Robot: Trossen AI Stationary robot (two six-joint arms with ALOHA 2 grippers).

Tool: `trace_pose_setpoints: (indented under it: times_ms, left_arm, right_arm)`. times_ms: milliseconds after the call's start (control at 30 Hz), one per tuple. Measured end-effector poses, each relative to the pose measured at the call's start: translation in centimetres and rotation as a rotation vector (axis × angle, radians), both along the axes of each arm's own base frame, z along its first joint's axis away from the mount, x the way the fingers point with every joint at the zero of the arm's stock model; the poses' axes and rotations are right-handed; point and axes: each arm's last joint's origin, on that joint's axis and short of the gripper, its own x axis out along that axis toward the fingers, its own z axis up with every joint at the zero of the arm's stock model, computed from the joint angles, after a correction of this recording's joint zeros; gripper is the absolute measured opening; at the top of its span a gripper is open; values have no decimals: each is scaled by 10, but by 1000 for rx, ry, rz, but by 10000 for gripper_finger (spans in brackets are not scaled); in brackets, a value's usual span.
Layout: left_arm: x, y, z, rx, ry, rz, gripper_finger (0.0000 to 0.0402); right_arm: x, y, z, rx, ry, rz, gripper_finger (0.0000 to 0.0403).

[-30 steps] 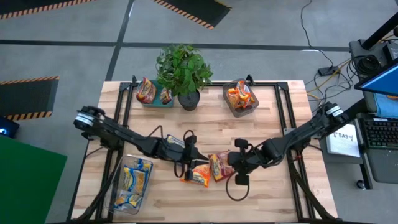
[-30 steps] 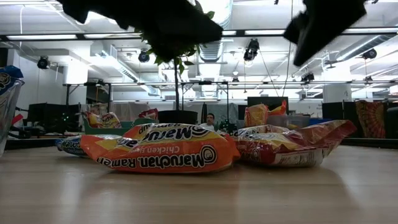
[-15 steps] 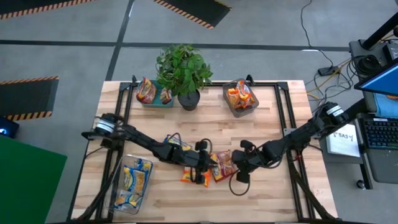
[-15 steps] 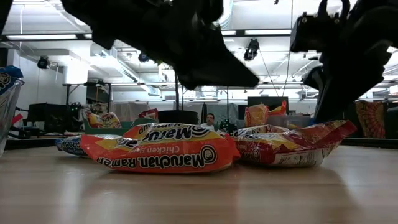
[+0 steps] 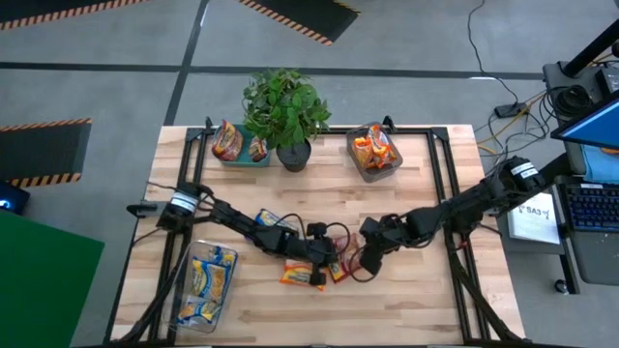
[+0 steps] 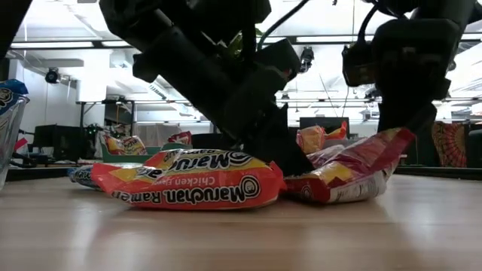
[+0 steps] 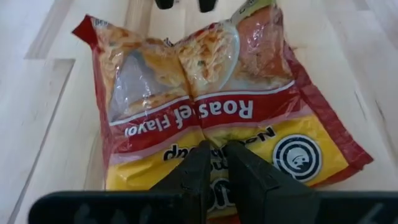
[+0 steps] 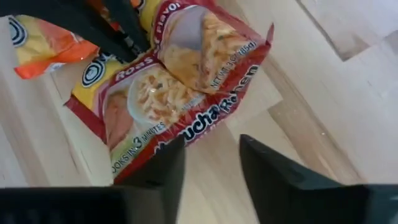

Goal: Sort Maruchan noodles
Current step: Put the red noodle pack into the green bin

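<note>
A red-and-yellow Maruchan packet (image 5: 344, 259) lies mid-table between both grippers, creased down its middle (image 7: 205, 93). My left gripper (image 7: 215, 158) is shut on its yellow end. My right gripper (image 8: 208, 162) is open at the packet's opposite end (image 8: 180, 81). An orange packet (image 5: 298, 275) lies flat just nearer the front edge, in front in the low view (image 6: 188, 188). A blue-and-yellow packet (image 5: 268, 220) lies under my left arm. My left gripper pinches the red packet's yellow end (image 7: 214, 140), slanting down from the table's left. A lengthwise fold of film is gathered between the fingers. That end stays on the table (image 6: 301, 188). My right gripper, open, meets the packet's right end with one finger (image 8: 171, 165), coming from the table's right. That end (image 6: 392, 143) is tilted up off the table against the gripper.
A potted plant (image 5: 288, 111) stands at the far edge. Beside it are a teal tray of red packets (image 5: 237, 145) and a clear bin of orange packets (image 5: 374, 150). A clear bin of blue packets (image 5: 205, 285) sits at the near left corner.
My left gripper has travelled right and down onto the red packet. My right gripper has come down against the packet's other end. The packet, flat before, has buckled along its middle, and its right end has tipped up.
</note>
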Motion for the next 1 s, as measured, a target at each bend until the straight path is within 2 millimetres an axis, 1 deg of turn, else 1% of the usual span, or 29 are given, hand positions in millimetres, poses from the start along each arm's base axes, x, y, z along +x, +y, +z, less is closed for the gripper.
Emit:
trace_pose_setpoints:
  times_ms: [133, 233, 333, 433, 567, 733, 833, 1000]
  left_arm:
    - [-3, 1, -4, -6, 11, 8, 37]
    - [-4, 1, -5, -8, 16, 11, 37]
    - [-4, 1, -5, -10, 13, 13, 37]
    - [-4, 1, -5, -12, 5, 12, 37]
    - [-3, 1, -5, -5, -3, 5, 37]
    - [-3, 2, -5, -1, -5, 3, 37]
    - [-3, 2, -5, -2, -10, 3, 37]
    - [-3, 2, -5, -2, -12, 4, 37]
  right_arm:
    - [-1, -6, -8, 24, -20, -45, 216]
    - [0, -11, -13, 50, -61, -79, 262]
    - [-1, -16, -16, 57, -74, -95, 299]
    - [0, -23, -14, 44, -86, -108, 325]
    - [0, -29, -8, 39, -118, -105, 346]
    - [-3, -29, 0, 83, -149, -94, 352]
    - [-6, -28, -5, 99, -148, -110, 352]
    - [-4, -27, -23, 164, -178, -121, 352]
